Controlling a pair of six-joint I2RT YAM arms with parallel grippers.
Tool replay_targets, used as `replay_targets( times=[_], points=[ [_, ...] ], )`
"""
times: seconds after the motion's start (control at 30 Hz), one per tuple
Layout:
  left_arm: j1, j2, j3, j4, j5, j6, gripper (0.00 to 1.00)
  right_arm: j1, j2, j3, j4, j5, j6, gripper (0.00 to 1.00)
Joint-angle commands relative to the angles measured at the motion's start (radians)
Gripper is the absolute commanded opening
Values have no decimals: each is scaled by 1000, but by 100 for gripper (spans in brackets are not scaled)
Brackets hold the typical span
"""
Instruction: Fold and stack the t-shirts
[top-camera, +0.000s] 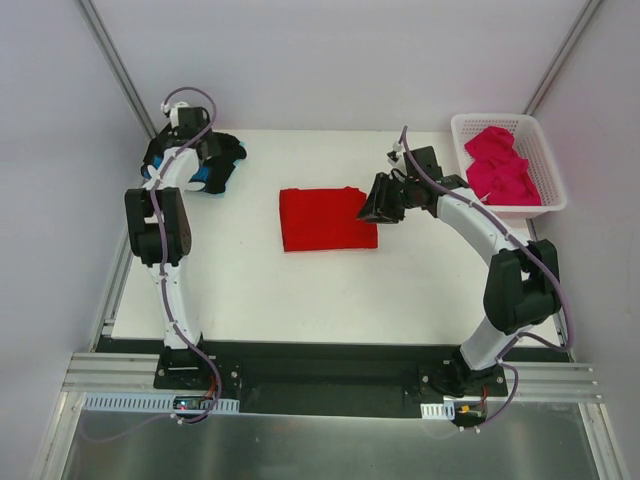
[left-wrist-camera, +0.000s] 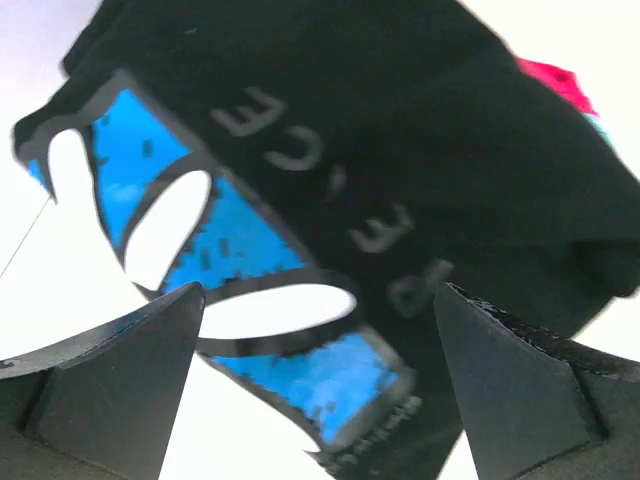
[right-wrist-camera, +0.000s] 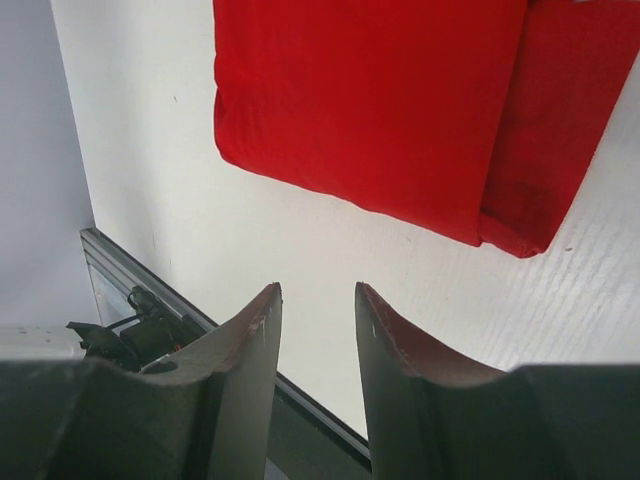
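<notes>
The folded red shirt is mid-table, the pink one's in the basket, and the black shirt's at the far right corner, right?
No: the top view shows the black shirt at the far left corner. The red shirt mid-table and pink shirt in the basket are right.

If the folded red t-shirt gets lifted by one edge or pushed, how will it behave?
Probably floppy: the red t-shirt is soft, layered cloth, so lifting one edge would likely let the layers sag and unfold. Pushed, it would more likely bunch than slide whole across the table. It lies flat, so rolling or tipping seems unlikely.
</notes>
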Motion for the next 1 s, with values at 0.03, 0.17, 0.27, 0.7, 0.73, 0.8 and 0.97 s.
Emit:
replay_targets(
  times=[0.03,0.17,0.27,0.7,0.73,0.8,0.97],
  points=[
    [75,41,120,-284,77,-114,99,-5,-76,11,-23,-55,-7,39],
    [128,187,306,-545,256,-209,99,-5,-106,8,-34,-77,7,39],
    [130,226,306,-567,315,-206,99,-5,-143,20,-61,-88,4,39],
    [130,165,103,-616,420,-243,99,-11,-267,20,-129,-109,13,39],
    [124,149,73,-618,413,-243,99,-13,-274,19,-132,-109,16,40],
    [121,105,-6,-618,411,-239,99,-13,-287,13,-132,-107,29,40],
    [87,-9,-193,-661,382,-237,99,-11,-312,-7,-144,-111,53,40]
  ],
)
